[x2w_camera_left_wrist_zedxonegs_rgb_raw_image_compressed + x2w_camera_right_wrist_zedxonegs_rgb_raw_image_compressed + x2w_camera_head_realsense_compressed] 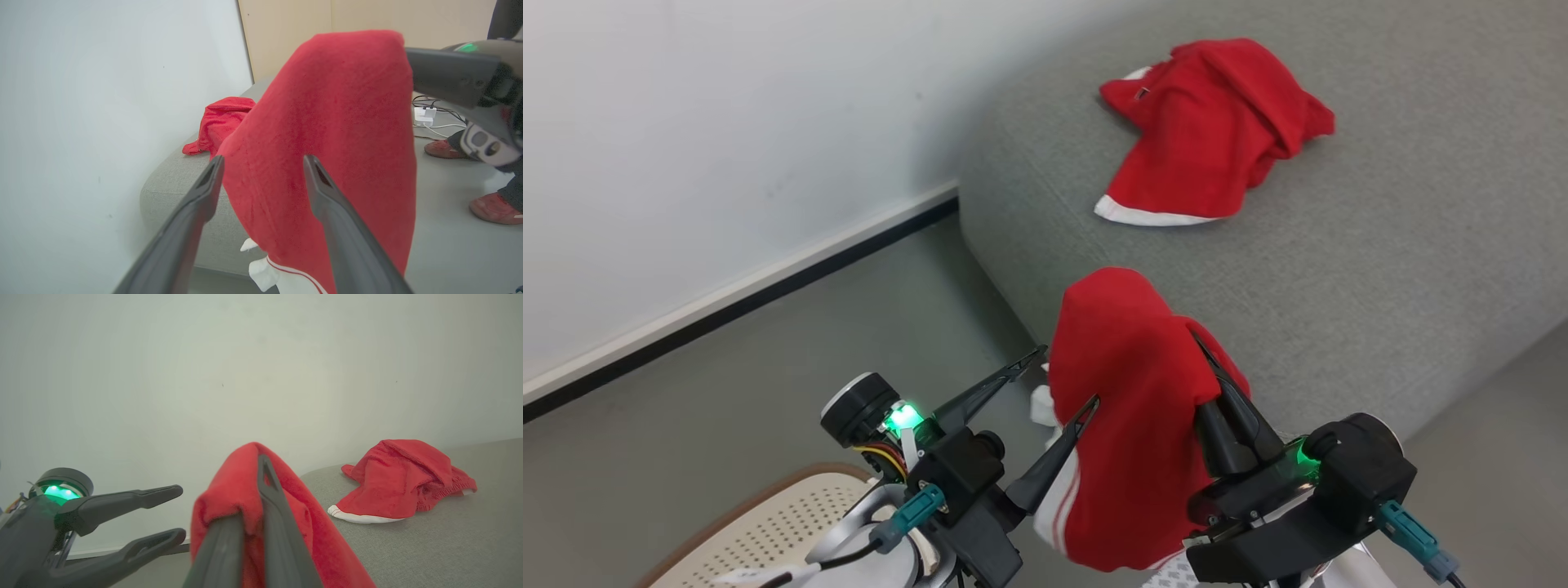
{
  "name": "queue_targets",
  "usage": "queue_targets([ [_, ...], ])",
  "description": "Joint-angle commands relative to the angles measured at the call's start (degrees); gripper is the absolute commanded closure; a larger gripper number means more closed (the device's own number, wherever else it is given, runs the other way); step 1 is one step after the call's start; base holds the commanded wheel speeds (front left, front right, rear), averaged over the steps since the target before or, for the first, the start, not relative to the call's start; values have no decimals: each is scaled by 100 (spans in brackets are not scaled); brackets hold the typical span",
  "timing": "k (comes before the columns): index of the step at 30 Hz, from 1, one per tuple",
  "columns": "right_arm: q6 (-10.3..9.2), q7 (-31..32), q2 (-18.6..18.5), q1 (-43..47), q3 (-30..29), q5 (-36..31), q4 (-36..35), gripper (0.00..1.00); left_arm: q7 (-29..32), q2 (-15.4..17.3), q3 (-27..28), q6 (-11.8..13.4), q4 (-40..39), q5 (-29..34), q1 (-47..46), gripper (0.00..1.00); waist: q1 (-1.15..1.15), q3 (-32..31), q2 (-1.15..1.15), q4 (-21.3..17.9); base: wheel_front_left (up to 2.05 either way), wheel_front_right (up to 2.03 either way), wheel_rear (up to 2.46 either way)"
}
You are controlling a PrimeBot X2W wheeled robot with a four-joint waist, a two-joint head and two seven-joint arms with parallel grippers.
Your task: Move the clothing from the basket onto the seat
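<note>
A: Where do things stand now?
B: One red garment (1127,392) hangs clamped in your right pincer (1205,351), near the seat's (1380,269) edge. Another garment (1209,131) lies crumpled on the seat. Your left pincer (1067,376) stands wide open beside the hanging one, holding nothing.
A: How will it handle?
B: Light, soft, floppy (expect it to drape and swing). Grip a bunched fold; a thin hem might slip.
</note>
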Motion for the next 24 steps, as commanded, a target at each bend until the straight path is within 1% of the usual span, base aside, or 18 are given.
queue_targets([
  [1,-4,-10,58,10,-44,-23,-41,100,21,29,-47,-51,-7,30,-79,0,0,248,-1,-324,0,0,0],
  [6,-4,-9,161,138,-265,-110,-162,100,13,-47,-174,-199,90,-6,-238,0,0,354,-1,-377,0,0,0],
  [19,-4,-9,307,348,-524,-223,-327,100,-106,-121,-368,-335,362,-68,-463,0,0,471,-1,-410,0,0,0],
  [24,-4,-9,414,247,-750,150,-415,100,-42,-57,-377,-281,298,-10,-518,0,0,612,-1,-421,0,0,0],
])
